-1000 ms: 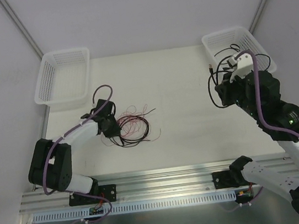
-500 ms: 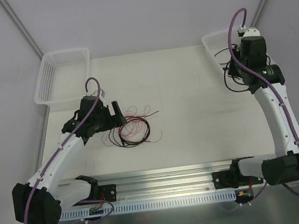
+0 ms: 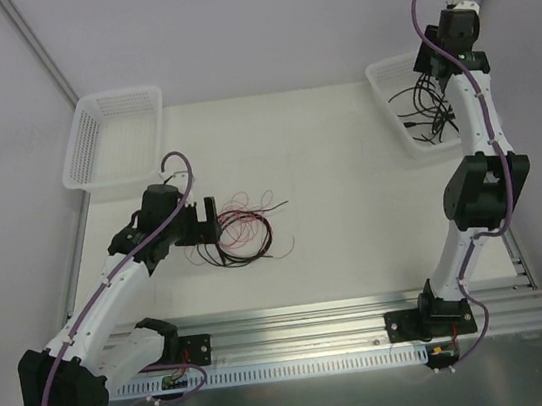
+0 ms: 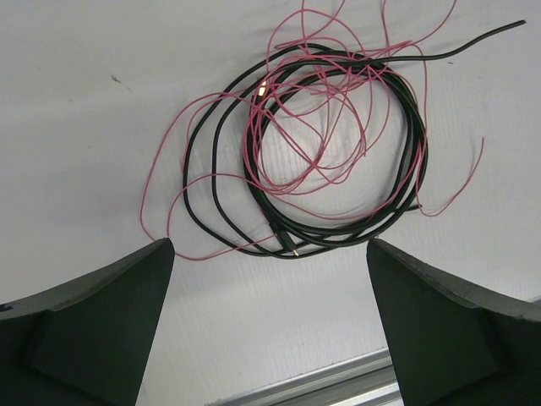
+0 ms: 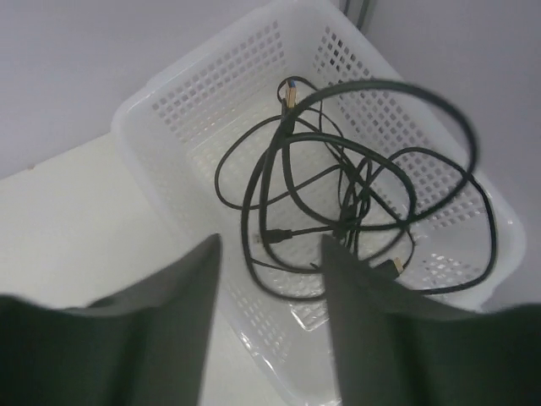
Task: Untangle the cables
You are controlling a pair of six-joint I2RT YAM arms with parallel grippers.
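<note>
— What lies by the left jaws?
— A flat coil (image 4: 308, 152) of thin, smooth black cord, several turns, with fine pink wire (image 4: 296, 127) scribbled through it in loose loops. It rests on the matte white tabletop (image 4: 76, 152) straight ahead of the gap between the jaws, touching neither tip. One black end trails off on the far side, away from the jaws.
— And the jaws themselves?
— Spread wide and empty (dark, blunt wedges in the wrist view). The left arm (image 3: 110, 276) reaches forward low, elbow bent.
— The right side?
— The right arm (image 3: 471, 114) stands tall, nearly straight. The right jaws are parted with nothing between them. Below and ahead of them sits a white plastic lattice basket (image 5: 220, 85) holding more black cords (image 5: 338, 199), looped over one another.
— What does each view add?
— Overhead shows a matching second basket (image 3: 115, 134) well beyond the left jaws, and a ribbed metal rail (image 3: 298, 320) at the arms' bases. Both wrist views show the cords' small gold-tipped plugs.
</note>
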